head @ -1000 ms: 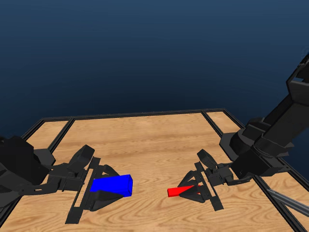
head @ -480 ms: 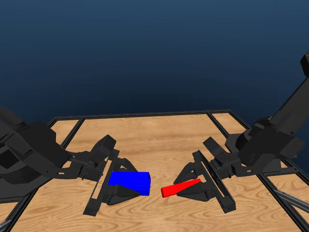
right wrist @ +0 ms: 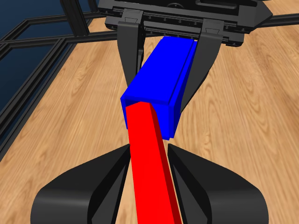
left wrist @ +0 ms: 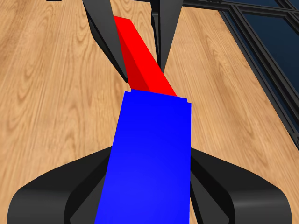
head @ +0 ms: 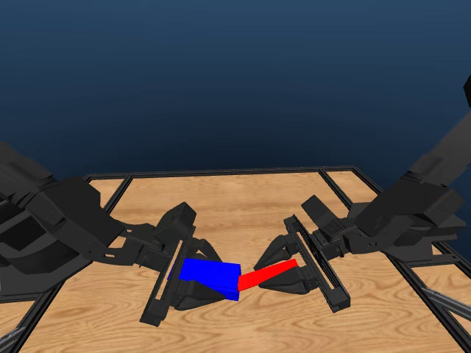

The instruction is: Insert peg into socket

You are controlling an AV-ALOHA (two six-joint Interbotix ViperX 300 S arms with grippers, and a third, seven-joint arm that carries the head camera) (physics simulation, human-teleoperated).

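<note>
The blue socket (head: pixel 211 276) hangs above the table, with my left gripper (head: pixel 193 281) shut on it. The red peg (head: pixel 266 273) is held the same way by my right gripper (head: pixel 292 269), which is shut on it. The peg's free end meets the socket's open end in the middle of the head view. In the left wrist view the peg (left wrist: pixel 142 60) disappears behind the socket's (left wrist: pixel 149 154) far edge. In the right wrist view the peg (right wrist: pixel 152 158) runs into the socket's (right wrist: pixel 161 86) open face, its tip inside the opening.
The wooden table (head: pixel 235 213) has a black frame rail (head: pixel 221 175) along its far edge and rails at both sides. Both arms' bulky bodies flank the middle, left (head: pixel 51 228) and right (head: pixel 419 213).
Both grippers have moved toward the middle with their loads. The gap between peg and socket has closed, and the peg's tip now meets the socket's opening. The head camera has shifted too.
</note>
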